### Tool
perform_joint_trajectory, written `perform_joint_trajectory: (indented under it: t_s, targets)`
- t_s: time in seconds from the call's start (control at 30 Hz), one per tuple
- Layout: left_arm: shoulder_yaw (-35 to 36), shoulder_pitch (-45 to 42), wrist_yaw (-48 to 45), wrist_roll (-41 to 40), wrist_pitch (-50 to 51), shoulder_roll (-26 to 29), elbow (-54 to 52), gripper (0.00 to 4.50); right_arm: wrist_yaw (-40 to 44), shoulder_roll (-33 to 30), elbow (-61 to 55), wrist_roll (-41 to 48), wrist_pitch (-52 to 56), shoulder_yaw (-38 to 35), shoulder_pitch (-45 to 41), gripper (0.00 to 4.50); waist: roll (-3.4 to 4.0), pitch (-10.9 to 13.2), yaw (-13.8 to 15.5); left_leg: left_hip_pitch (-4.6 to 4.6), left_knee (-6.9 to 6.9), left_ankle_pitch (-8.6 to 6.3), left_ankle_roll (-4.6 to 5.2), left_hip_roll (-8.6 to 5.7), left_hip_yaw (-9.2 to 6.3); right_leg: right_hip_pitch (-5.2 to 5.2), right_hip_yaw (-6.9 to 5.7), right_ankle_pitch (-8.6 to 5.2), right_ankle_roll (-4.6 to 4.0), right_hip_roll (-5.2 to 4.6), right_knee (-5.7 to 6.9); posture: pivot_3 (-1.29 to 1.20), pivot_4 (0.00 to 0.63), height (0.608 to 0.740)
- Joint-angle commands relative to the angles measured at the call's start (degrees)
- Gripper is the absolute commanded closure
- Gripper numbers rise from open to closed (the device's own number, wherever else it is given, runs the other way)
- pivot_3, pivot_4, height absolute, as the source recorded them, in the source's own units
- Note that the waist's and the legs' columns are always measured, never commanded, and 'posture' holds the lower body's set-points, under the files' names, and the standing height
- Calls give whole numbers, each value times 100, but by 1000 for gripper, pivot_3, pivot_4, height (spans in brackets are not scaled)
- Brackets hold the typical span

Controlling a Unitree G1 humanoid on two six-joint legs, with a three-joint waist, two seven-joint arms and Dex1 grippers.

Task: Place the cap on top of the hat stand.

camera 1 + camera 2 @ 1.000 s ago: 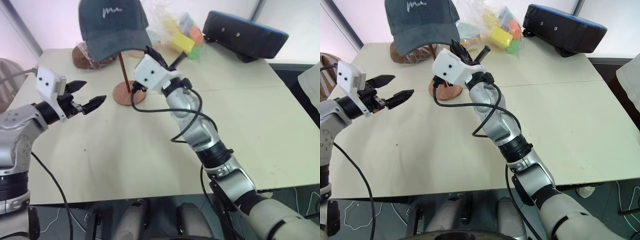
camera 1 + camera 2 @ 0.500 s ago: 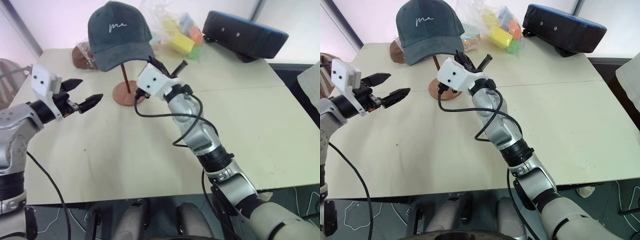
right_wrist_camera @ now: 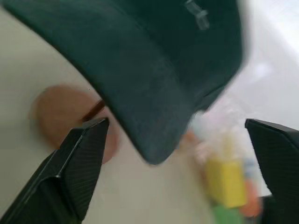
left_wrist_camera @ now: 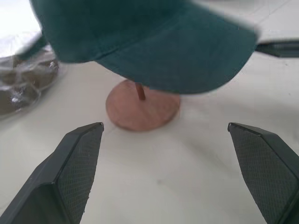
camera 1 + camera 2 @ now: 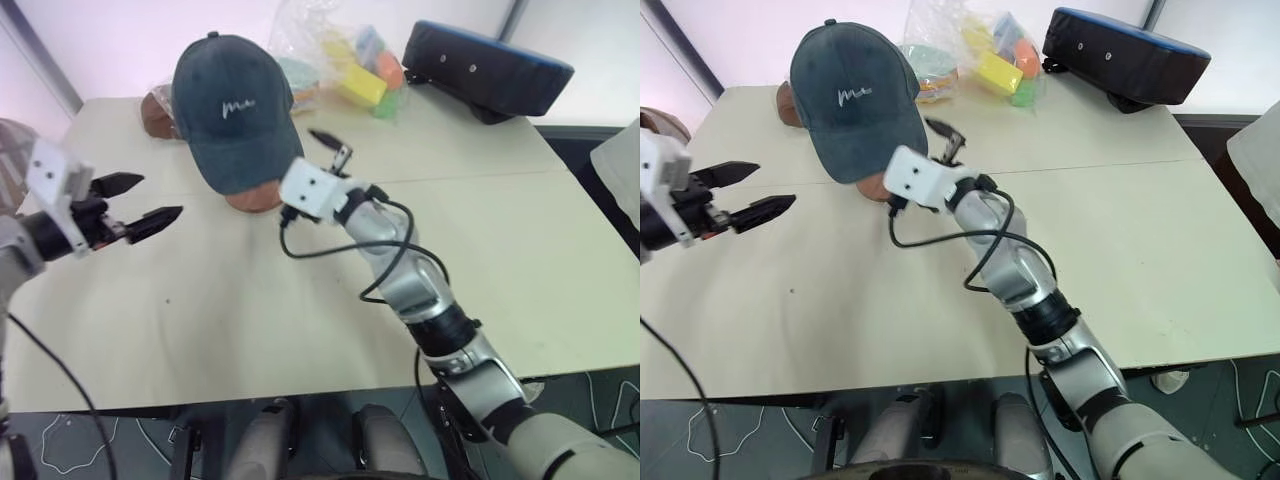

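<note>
Two grippers and a table of goods, listed from largest to smallest.
Table [image 5: 520, 270]: pale, flat top; bears everything below.
Padded case [image 5: 490, 68]: dark with a blue edge, at the far right corner of the table.
Right gripper [image 5: 328, 145]: released, black fingers spread wide, just beside the cap's brim on its right side; touches neither cap nor stand; white wrist block and a looping black cable behind it.
Left gripper [image 5: 140, 198]: released, fingers spread with nothing between them; hangs over the left part of the table, well apart from the cap, pointing towards the stand.
Cap [image 5: 235, 110]: dark grey-green, white script on the front; sits on top of the hat stand, tilted with the brim low and facing the robot; crown covers the top disc, brim hangs over most of the base.
Clear bag of toys [image 5: 345, 60]: holds yellow, orange and green pieces; behind the cap, between it and the padded case.
Hat stand [image 4: 142, 109]: reddish-brown wood; round flat base rests on the table, thin rod rises from it into the cap.
Wrapped brown round thing [image 5: 158, 110]: in clear plastic, on the table just beside the cap on its far left side.
</note>
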Motion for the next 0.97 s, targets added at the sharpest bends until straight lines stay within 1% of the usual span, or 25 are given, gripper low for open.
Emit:
perform_joint_trajectory:
  t_s: [0.03, 0.1, 0.13, 0.2, 0.37, 0.43, 0.5, 0.6, 0.7, 0.97]
  targets:
    - [472, -41, -234, -131, -7, 281, 52, 0, 1221, -542, -792, 495, 517, -38, 169, 37, 0, 0, 30, 0, 1, -8, 14, -1, -1, 2, -2, 0, 0, -2, -1, 0, 150, 740]
    - [604, -90, -348, -126, -28, 418, 170, 0, 1808, -862, -1150, 924, 970, -221, 254, 37, 0, 0, 30, -1, 2, -17, 28, -1, -1, 2, -3, 0, 0, -4, -1, 0, 150, 740]
    - [637, -112, -384, -118, -41, 459, 212, 0, 1948, -950, -1252, 1065, 1130, -288, 256, 37, -1, 0, 18, -1, 2, -17, 28, 0, -1, 3, -2, 0, 0, -4, -1, 0, 150, 740]
    - [701, -177, -471, -118, -59, 563, 316, 0, 2230, -1086, -1388, 1556, 1653, -676, 101, 37, -1, 1, -4, -1, 1, -17, 28, 2, -2, 2, -2, 0, -1, -4, 0, 0, 150, 740]
    - [672, -412, -627, -129, -112, 757, 538, 0, 2853, -1742, -803, 3012, 2573, -2189, -877, 37, -1, 5, -1, -10, 0, -17, 28, 1, -1, -5, -1, -1, -1, -7, -2, 0, 150, 740]
    - [631, -419, -768, -112, -176, 831, 608, 0, 3149, -2055, -473, 3583, 2818, -2629, -1247, 37, -1, 4, 13, -10, -3, -18, 30, 2, -2, -3, -4, -1, -2, -8, -9, 0, 150, 740]
    - [589, -446, -931, -114, -198, 926, 658, 0, 3390, -2329, -222, 4018, 2888, -2894, -1500, 37, -2, 4, 6, -11, -5, -20, 32, 2, -1, 0, -4, 0, -2, -8, -16, 0, 150, 740]
    - [487, -558, -1174, -175, -166, 1074, 695, 0, 3605, -2589, 9, 4543, 2844, -3106, -1747, 37, -2, 5, -7, -13, -5, -22, 36, 3, 2, 4, -3, 0, -2, -10, -22, 0, 150, 740]
    - [409, -627, -1320, -261, -83, 1118, 610, 0, 3678, -2707, 55, 4910, 2876, -3089, -1789, 37, -1, 5, -20, -14, -8, -22, 37, 4, 3, 16, -1, 0, -2, -10, -21, 0, 150, 740]
    - [374, -670, -1474, -379, 61, 1143, 468, 0, 3571, -2905, 91, 5337, 2684, -2966, -1778, 37, 1, 7, -13, -17, -7, -22, 37, 4, 5, 15, 0, 0, -2, -11, -22, 0, 150, 740]
